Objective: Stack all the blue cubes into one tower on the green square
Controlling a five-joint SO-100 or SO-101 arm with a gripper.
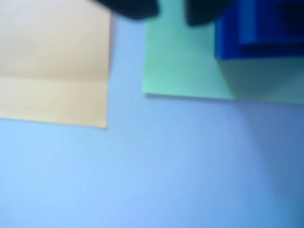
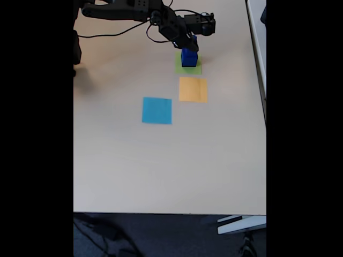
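Hovering right over the tower [image 2: 188, 55], gripper [image 2: 192, 44] at the top of the blue column in the fixed view, black fingers [image 1: 137, 9] showing as 2 dark blurred shapes at the upper edge of the wrist view. Those fingers do not clasp the topmost cube; cannot tell whether they merely touch it or hang just clear: too small in the fixed view, too blurred in the wrist view. Gap between the 2 dark tips visible in the wrist view, nothing seen inside it.

Standing on the green square [image 2: 187, 66], the tower of blue cubes, dark blue and stepped, wider block below and narrower above in the wrist view [image 1: 259, 28]. Number of cubes not readable. Tower base sitting toward the middle of the green square in the fixed view, pale green paper showing around it.

Lying just below the green square in the fixed view, slightly to its right, the orange square [image 2: 193, 89], flat with a faint fold line across it; apart from the green square by a narrow strip of table. Farther from the green square, down and to the left, the light blue square [image 2: 157, 110], flat and bare.

Reaching in from the upper left toward the green square, black arm [image 2: 128, 10] with cables, over a pale table [image 2: 161, 171].
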